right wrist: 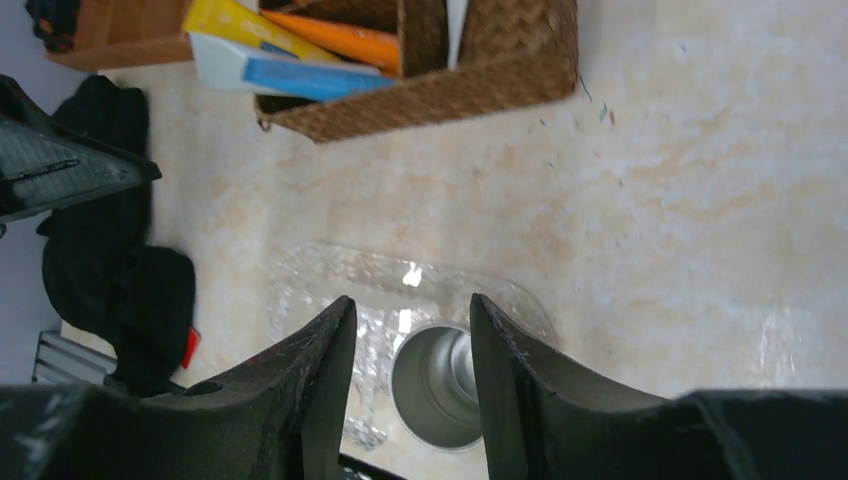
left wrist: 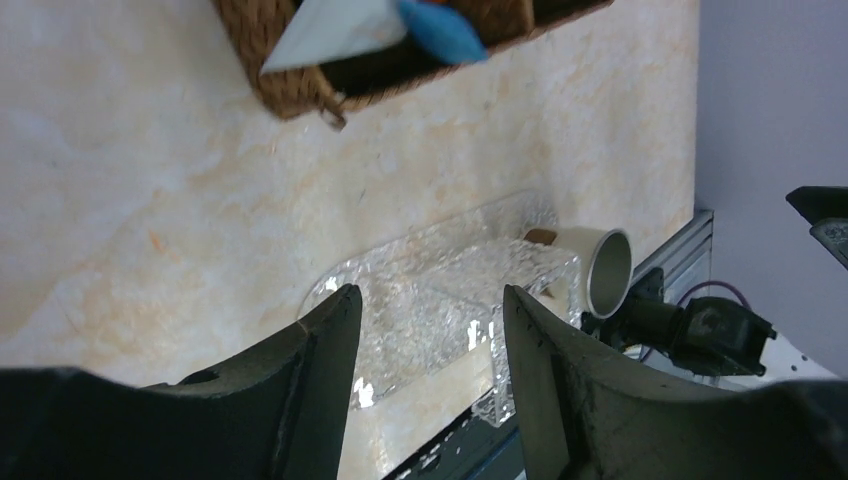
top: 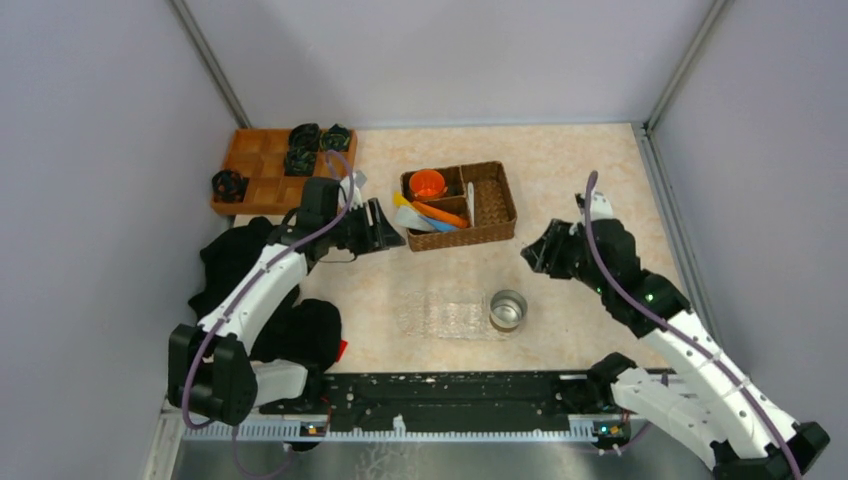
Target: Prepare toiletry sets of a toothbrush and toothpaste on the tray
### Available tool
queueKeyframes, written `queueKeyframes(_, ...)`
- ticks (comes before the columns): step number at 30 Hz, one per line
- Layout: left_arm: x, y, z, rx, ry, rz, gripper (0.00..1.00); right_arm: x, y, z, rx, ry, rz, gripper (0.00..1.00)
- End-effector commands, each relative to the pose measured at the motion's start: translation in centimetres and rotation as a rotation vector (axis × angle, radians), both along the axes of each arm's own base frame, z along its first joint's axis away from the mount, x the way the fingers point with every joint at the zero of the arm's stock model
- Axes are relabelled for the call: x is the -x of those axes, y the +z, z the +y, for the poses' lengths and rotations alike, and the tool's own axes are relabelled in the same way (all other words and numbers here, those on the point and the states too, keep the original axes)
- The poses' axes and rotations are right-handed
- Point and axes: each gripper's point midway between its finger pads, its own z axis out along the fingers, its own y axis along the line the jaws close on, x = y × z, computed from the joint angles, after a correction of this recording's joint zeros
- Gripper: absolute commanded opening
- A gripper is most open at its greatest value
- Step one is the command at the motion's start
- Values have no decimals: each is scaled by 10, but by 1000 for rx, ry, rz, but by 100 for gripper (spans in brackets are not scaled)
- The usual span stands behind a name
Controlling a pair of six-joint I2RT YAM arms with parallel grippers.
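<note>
Top view: the left claw stands released and empty just beside the wicker basket. The basket holds the tubes and a toothbrush and sits toward the far edge of the table. The right claw hangs spread, holding nothing. The tray lies near the near edge, with a steel cup at its right end.

Left wrist: the left claw gapes empty above the tray.

Right wrist: the right claw is parted and empty above the cup.

A wicker basket is being carried by the table toward its far edge, an orange mug being held inside. An orange wooden tray is being kept at the far left corner, a steel cup near the near edge.
</note>
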Motion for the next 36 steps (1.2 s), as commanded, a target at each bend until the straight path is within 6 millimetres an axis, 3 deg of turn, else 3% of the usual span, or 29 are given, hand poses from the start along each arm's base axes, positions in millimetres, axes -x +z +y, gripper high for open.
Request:
queueKeyframes(1, -25, 43, 0, 1, 16, -119, 61, -47, 56, 25, 89, 96, -125, 44)
queueKeyframes(3, -22, 46, 2, -1, 22, -128, 60, -75, 65, 48, 125, 161, -124, 35)
queueKeyframes(5, -15, 39, 3, 1, 18, -111, 60, -104, 72, 68, 148, 197, -133, 25)
queueKeyframes(7, -7, 28, 3, 6, 15, -92, 56, -132, 77, 85, 178, 228, -149, 20)
queueKeyframes(9, 1, 20, 1, 26, 4, -64, 50, -159, 79, 98, 227, 258, -174, 24)
queueKeyframes(11, 6, 14, 2, 27, 5, -49, 47, -187, 67, 109, 292, 280, -173, 31)
queueKeyframes(14, 10, 7, 5, 12, 1, -45, 57, -215, 64, 127, 335, 325, -198, 37)
queueKeyframes(19, 9, 6, 7, -17, -4, -42, 68, -249, 39, 147, 390, 377, -197, 42)
queueKeyframes(26, 17, 4, 7, -12, -23, -30, 67, -291, -4, 161, 493, 407, -174, 44)
queueKeyframes(31, 21, 3, 9, -22, -30, -35, 66, -308, -32, 176, 504, 454, -143, 44)
queueKeyframes(36, 22, 0, 8, -15, -32, -32, 65, -312, -56, 185, 486, 481, -104, 42)
